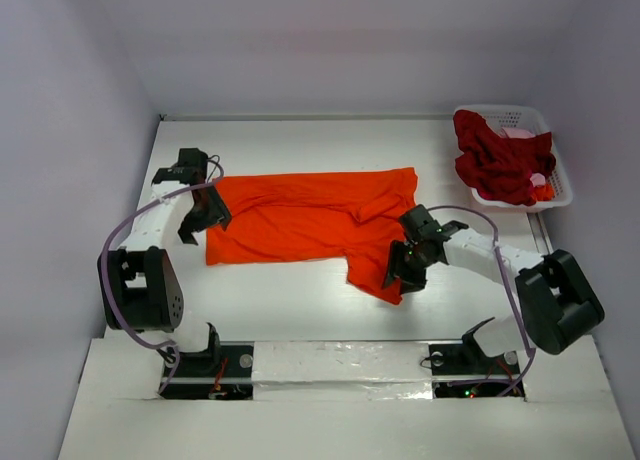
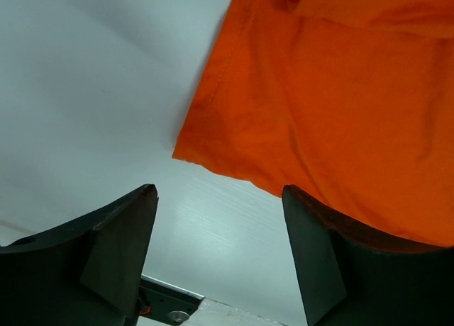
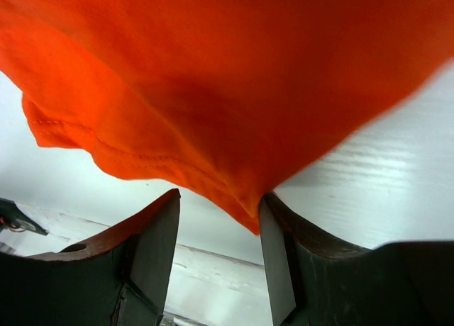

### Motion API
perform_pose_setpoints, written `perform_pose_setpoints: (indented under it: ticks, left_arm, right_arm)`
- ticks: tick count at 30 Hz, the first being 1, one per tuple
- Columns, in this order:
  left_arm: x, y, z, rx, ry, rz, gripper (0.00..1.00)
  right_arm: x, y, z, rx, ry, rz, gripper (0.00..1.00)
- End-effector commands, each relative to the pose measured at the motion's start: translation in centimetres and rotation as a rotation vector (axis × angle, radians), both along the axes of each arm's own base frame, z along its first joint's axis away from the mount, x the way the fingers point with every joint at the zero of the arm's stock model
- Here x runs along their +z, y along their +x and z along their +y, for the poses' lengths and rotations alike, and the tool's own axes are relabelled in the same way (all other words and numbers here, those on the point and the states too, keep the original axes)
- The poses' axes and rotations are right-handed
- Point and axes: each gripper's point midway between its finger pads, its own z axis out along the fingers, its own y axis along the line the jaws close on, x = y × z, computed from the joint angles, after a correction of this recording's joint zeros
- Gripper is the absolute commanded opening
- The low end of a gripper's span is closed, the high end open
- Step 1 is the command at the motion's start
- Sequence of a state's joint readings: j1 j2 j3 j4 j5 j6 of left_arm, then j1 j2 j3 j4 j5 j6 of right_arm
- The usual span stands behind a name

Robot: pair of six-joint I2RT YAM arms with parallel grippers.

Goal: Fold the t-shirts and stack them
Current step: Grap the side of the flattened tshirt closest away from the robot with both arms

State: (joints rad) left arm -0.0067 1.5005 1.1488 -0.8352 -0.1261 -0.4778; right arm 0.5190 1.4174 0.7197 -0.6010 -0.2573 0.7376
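Far right, white basket point(image 1: 563, 176) holds crimson shirt point(image 1: 500, 162) plus pink cloth point(image 1: 521, 133).

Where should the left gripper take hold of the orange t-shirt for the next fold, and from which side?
Probably best to grip the orange t-shirt at the corner on its left edge, sliding in low from the bare table on the left. That corner lies flat with free edges on two sides, and the open left gripper sits just off it.
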Motion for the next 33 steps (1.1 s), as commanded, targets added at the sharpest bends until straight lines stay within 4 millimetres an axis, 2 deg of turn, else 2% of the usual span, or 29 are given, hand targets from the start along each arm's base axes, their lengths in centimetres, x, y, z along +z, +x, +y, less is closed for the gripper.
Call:
perform_pose_setpoints:
  ticks: [1,3,6,11,17,25,33]
  left_arm:
    - [1.3,0.4,0.9,-0.014,0.009,-0.003,0.69]
    - [1.7,0.8,0.8,-0.018,0.007,-0.018,0.69]
    - [2.2,1.2,0.7,-0.021,-0.003,-0.034,0.69]
    - [2.2,1.2,0.8,-0.029,0.006,-0.036,0.69]
    - [2.8,1.8,2.0,-0.015,0.045,-0.049,0.69]
    - [3.0,2.4,2.1,-0.019,0.048,-0.050,0.69]
    - [4.0,3.6,2.3,-0.001,0.039,-0.081,0.69]
  right_arm:
    - [2.1,0.6,-0.1,0.005,-0.016,-0.045,0.54]
    - [3.5,1.0,-0.4,-0.020,-0.021,-0.094,0.54]
    - [4.1,1.2,-1.4,-0.062,-0.059,-0.123,0.55]
    - [3.0,0.3,-1.9,-0.081,-0.077,-0.090,0.55]
    - [1.3,-1.3,-1.9,-0.048,-0.067,-0.020,0.55]
    - [1.0,-2.3,-2.2,-0.032,-0.066,0.004,0.55]
    - [-0.2,-2.9,-1.8,0.038,-0.060,0.045,0.54]
